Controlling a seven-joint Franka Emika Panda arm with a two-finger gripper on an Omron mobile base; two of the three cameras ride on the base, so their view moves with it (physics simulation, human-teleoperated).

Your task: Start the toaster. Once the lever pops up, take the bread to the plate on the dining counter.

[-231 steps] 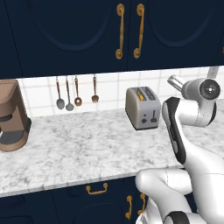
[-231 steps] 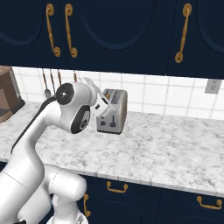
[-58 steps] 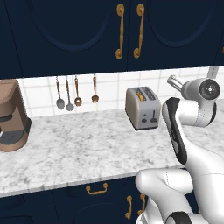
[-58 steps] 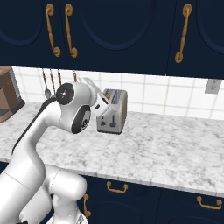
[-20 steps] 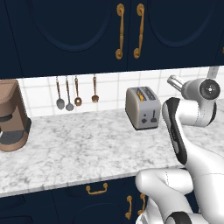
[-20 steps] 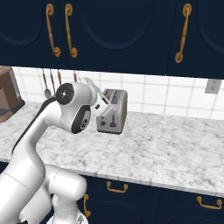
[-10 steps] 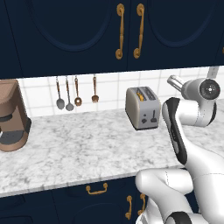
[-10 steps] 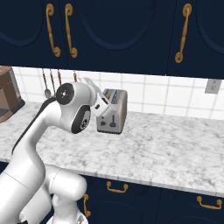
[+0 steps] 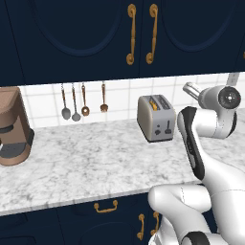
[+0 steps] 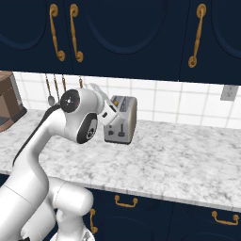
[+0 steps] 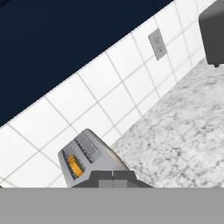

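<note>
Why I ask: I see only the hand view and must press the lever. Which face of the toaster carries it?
Observer: The lever sits on the toaster's narrow face, the one turned toward the counter's front edge.
Operator: Are the fingers touching the toaster?
Observer: No. The shut fingers are clear of it; in the left base view they hang off to its right, near the level of its top.
Operator: Anything else standing on that counter?
Observer: A brown coffee machine at the far left end, well away from the toaster.
</note>
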